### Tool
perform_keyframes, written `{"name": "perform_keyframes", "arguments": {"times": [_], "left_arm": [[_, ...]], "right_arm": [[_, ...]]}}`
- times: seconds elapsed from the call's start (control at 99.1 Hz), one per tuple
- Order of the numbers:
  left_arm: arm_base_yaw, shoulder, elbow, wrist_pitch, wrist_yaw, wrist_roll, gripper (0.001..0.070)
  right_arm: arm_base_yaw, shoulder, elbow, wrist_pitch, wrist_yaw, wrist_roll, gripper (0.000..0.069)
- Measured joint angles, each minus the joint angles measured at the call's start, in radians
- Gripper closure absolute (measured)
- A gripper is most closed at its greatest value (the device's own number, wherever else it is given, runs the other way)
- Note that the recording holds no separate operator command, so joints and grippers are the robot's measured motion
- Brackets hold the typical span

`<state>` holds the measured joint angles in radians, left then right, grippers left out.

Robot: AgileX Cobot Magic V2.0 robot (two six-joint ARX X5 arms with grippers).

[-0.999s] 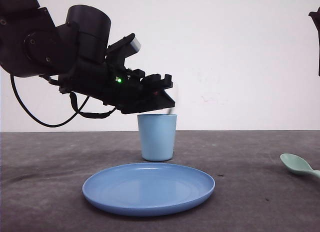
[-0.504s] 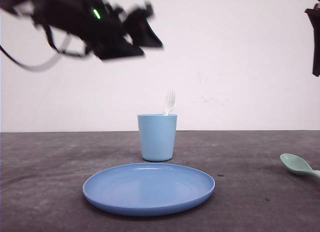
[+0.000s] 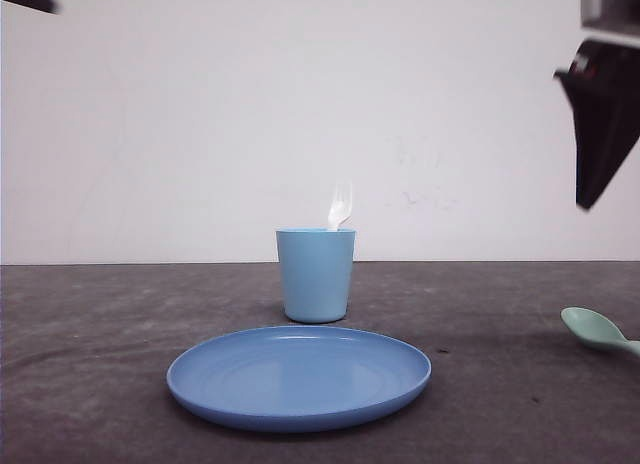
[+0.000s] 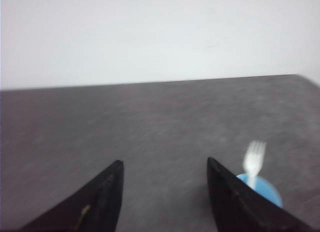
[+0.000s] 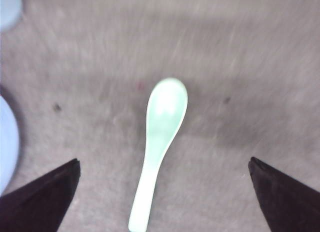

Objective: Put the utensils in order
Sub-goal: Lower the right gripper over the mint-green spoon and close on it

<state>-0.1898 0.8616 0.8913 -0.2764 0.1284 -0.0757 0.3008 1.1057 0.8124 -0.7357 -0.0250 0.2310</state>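
A: A plain white wall is standing behind the dark grey desk [image 3: 100, 364], and the round blue plate [image 3: 298, 376] is lying at the front with the light blue cup [image 3: 315, 274] just behind it.

B: The white fork [image 3: 340, 206] is already standing in that cup, tines up and leaning a little. The mint-green spoon [image 5: 161, 137] is lying flat on the desk, well apart from the plate, out on the robot's right.

A: And the right gripper [image 5: 165, 192] is hanging above it, its fingers [image 5: 42, 194] spread wide to either side of the handle, holding nothing.

B: The left gripper [image 4: 165, 197] is looking across the desk toward the cup, its fingers [image 4: 95, 202] also spread and empty.

A: How is the spoon likely to handle?

B: It is looking like thin, light, stiff plastic, so it is probably weighing almost nothing and skidding easily on the desk. The smooth surface may be slippery between hard fingers.

A: Where would a hold be best?

B: Across the narrow handle, probably about midway or nearer the bowl, where the sides are running close to parallel. The rounded bowl is offering a poorer purchase, and the spoon is lying so low that the fingers would need to come right down to the desk.
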Motion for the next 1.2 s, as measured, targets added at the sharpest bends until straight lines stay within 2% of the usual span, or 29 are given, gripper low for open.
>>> {"name": "perform_keyframes", "arguments": {"times": [0.192,0.262,0.403,0.817,1.019,1.2], "left_arm": [[0.087,-0.127,-0.040,-0.151,0.000,0.032,0.0393],[0.101,-0.158,-0.079,-0.179,0.000,0.032,0.0393],[0.103,-0.200,-0.148,-0.201,0.000,0.029,0.0393],[0.103,-0.216,-0.162,-0.207,0.000,0.008,0.0393],[0.103,-0.216,-0.162,-0.207,0.000,0.008,0.0393],[0.103,-0.216,-0.162,-0.207,0.000,0.008,0.0393]], "right_arm": [[0.019,0.077,0.000,0.065,0.003,0.026,0.0013],[0.019,0.114,0.000,0.093,0.003,0.033,0.0034],[0.019,0.191,0.000,0.145,0.003,0.037,0.0075],[0.019,0.378,0.000,0.258,0.050,0.039,0.0093],[0.020,0.399,0.000,0.270,0.051,0.039,0.0213],[0.026,0.400,0.000,0.278,0.052,0.039,0.0239]]}}
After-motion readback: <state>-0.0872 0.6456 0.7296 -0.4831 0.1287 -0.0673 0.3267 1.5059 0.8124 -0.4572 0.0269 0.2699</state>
